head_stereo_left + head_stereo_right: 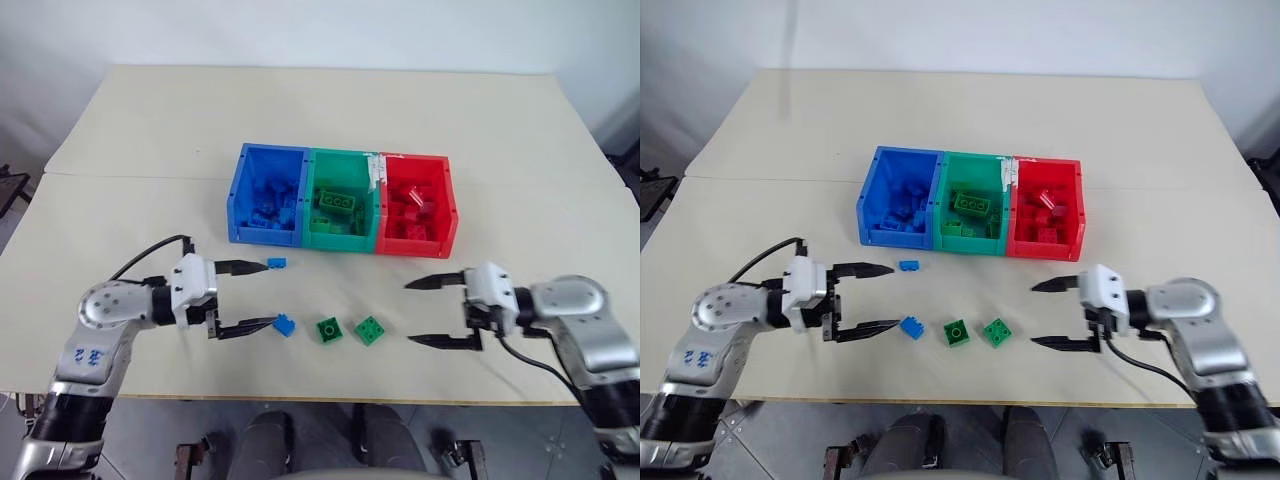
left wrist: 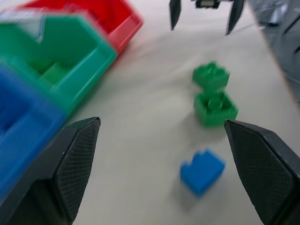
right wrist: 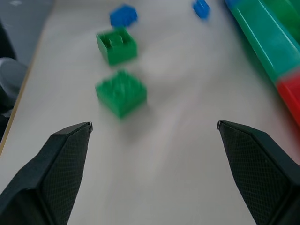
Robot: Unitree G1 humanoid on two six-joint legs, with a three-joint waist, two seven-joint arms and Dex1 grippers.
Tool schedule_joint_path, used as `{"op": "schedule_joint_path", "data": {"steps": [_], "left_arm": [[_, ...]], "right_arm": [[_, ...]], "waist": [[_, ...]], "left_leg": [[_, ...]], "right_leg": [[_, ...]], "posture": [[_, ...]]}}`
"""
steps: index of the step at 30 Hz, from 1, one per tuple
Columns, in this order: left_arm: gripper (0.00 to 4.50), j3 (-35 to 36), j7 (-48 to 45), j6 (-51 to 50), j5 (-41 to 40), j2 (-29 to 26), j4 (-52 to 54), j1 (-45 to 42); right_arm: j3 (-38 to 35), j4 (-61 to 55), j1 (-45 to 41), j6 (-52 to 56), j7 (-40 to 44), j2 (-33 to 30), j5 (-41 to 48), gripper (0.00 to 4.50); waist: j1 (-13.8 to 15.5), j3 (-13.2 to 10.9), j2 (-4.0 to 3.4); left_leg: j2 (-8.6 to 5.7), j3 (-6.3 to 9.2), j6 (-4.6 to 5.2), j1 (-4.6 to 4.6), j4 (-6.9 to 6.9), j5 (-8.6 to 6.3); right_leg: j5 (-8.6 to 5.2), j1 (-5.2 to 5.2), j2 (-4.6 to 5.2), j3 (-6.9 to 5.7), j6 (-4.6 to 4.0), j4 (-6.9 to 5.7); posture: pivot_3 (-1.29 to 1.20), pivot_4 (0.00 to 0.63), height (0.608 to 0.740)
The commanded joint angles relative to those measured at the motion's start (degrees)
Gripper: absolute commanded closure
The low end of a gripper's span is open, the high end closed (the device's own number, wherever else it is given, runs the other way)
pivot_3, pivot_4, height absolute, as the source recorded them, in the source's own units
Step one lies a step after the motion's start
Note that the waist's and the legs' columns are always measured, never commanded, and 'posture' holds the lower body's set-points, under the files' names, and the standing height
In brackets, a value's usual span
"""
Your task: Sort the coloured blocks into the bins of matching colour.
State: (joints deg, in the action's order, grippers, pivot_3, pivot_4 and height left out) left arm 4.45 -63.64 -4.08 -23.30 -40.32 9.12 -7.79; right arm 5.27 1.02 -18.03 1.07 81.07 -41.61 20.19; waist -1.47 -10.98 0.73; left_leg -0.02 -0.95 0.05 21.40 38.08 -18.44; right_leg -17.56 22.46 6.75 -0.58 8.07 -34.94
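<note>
Three joined bins stand mid-table: blue [image 1: 240,190], green [image 1: 312,195] and red [image 1: 449,195], each holding several blocks of its own colour. On the table in front lie a small blue block [image 1: 277,263], a second blue block [image 1: 285,325] and two green blocks [image 1: 328,329] [image 1: 371,329]. My left gripper [image 1: 262,295] is open and points right, its lower finger close beside the second blue block. My right gripper [image 1: 410,312] is open and points left, a little right of the green blocks. In the left wrist view a blue block [image 2: 202,171] lies between the open fingers.
The beige table's front edge [image 1: 330,398] runs just below the loose blocks. A cable [image 1: 150,250] loops off my left wrist. Bare tabletop stretches behind and to both sides of the bins.
</note>
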Motion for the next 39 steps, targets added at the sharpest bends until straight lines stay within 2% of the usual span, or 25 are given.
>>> {"op": "schedule_joint_path", "data": {"steps": [1,7,8,11,15,17,18,22,25,29,32,36,39], "left_arm": [[0.0,3.36,1.48,-0.48,-1.28,-1.37,5.22,3.2],[0.0,4.31,3.59,-2.28,-1.71,-1.21,9.08,5.5],[0.0,4.46,3.8,-2.49,-1.73,-1.25,9.45,5.75],[0.0,5.0,4.22,-2.93,-1.95,-1.52,10.21,6.41],[0.0,6.2,4.75,-3.26,-2.27,-1.77,10.54,7.31],[0.0,7.02,5.4,-3.81,-2.73,-1.51,10.86,7.92],[0.0,7.42,5.79,-4.07,-2.89,-1.4,11.12,8.33],[0.0,9.89,9.03,-5.26,-3.71,-0.07,12.5,10.78],[0.0,10.96,10.6,-5.46,-3.76,0.7,13.26,12.46],[0.0,9.78,12.96,-6.46,-3.83,2.29,14.7,11.59],[0.0,9.14,13.6,-6.79,-3.65,2.74,14.97,10.85],[0.0,8.68,13.95,-6.72,-3.46,2.94,15.15,10.57],[0.0,8.55,13.79,-6.58,-3.49,2.71,15.26,10.56]], "right_arm": [[5.8,3.67,-4.41,-2.73,3.64,3.06,-2.66,0.02],[13.25,14.22,-11.25,-9.46,9.27,6.35,-8.1,0.02],[13.84,15.63,-12.23,-9.85,10.17,6.5,-8.36,0.2],[14.47,18.09,-14.16,-10.83,11.24,6.65,-7.83,0.94],[12.96,19.42,-15.64,-12.6,10.94,6.94,-5.88,2.36],[10.28,18.59,-16.36,-10.84,8.24,7.88,-3.22,3.01],[8.95,17.62,-16.68,-8.84,7.13,8.15,-1.66,3.04],[2.41,14.01,-19.39,0.28,-0.27,10.16,3.88,3.04],[-0.95,15.17,-23.69,3.76,-6.96,12.87,4.67,3.04],[-2.57,28.71,-34.08,-0.95,-20.07,18.68,-2.5,3.04],[-2.6,35.38,-37.68,-2.83,-23.78,20.59,-5.22,3.04],[-2.34,39.28,-39.92,-3.92,-25.1,22.42,-7.05,1.69],[-3.26,37.89,-39.63,-2.73,-23.83,21.96,-6.31,0.69]], "waist": [[-0.03,0.0,0.0],[0.02,-0.01,-0.02],[-0.04,-0.01,-0.02],[-0.12,-0.01,-0.02],[-0.1,-0.01,-0.02],[-0.11,-0.01,-0.02],[-0.1,-0.01,-0.02],[-0.28,-0.05,-0.08],[-0.25,-0.05,-0.08],[-0.5,-0.07,-0.11],[-0.2,-0.06,-0.11],[-0.32,-0.07,-0.12],[-0.42,-0.08,-0.13]], "left_leg": [[0.03,0.01,-0.03,0.0,-0.01,-0.02],[-0.02,0.17,-0.04,0.11,-0.01,-0.03],[-0.04,0.18,-0.04,0.1,-0.01,-0.03],[-0.01,0.18,-0.05,0.1,-0.01,-0.03],[0.01,0.18,-0.06,0.1,-0.01,-0.03],[0.01,0.18,-0.06,0.1,-0.01,-0.03],[0.01,0.18,-0.06,0.1,-0.01,-0.03],[0.07,0.17,-0.08,0.1,-0.01,-0.03],[0.17,0.2,-0.19,0.1,-0.02,-0.06],[0.24,0.16,-0.31,0.1,-0.02,-0.04],[0.24,0.19,-0.33,0.1,-0.04,-0.03],[0.08,0.17,-0.22,0.19,-0.04,-0.08],[0.0,0.05,-0.08,0.21,-0.04,-0.16]], "right_leg": [[0.0,0.0,0.02,0.0,0.0,0.01],[-0.03,0.01,0.05,-0.21,-0.06,0.03],[-0.03,0.01,0.04,-0.22,-0.06,0.01],[-0.03,0.01,0.01,-0.24,-0.07,-0.01],[-0.04,0.01,-0.02,-0.26,-0.07,-0.01],[-0.04,0.01,-0.02,-0.26,-0.07,-0.01],[-0.04,0.01,-0.02,-0.26,-0.07,-0.01],[-0.04,0.02,0.07,-0.23,-0.07,-0.04],[-0.07,0.05,0.13,-0.28,-0.13,-0.02],[-0.09,0.15,0.01,-0.25,-0.18,-0.13],[-0.12,0.16,-0.02,-0.3,-0.25,-0.18],[-0.13,0.21,-0.05,-0.42,-0.27,-0.43],[-0.12,0.27,-0.02,-0.46,-0.26,-0.45]], "posture": [[0.0,0.15,0.74],[0.0,0.15,0.74],[0.0,0.15,0.74],[0.0,0.15,0.74],[0.0,0.15,0.74],[0.0,0.15,0.74],[0.0,0.15,0.74],[0.0,0.15,0.74],[0.0,0.15,0.74],[0.0,0.15,0.74],[0.0,0.15,0.74],[0.0,0.15,0.74],[0.0,0.15,0.74]]}}
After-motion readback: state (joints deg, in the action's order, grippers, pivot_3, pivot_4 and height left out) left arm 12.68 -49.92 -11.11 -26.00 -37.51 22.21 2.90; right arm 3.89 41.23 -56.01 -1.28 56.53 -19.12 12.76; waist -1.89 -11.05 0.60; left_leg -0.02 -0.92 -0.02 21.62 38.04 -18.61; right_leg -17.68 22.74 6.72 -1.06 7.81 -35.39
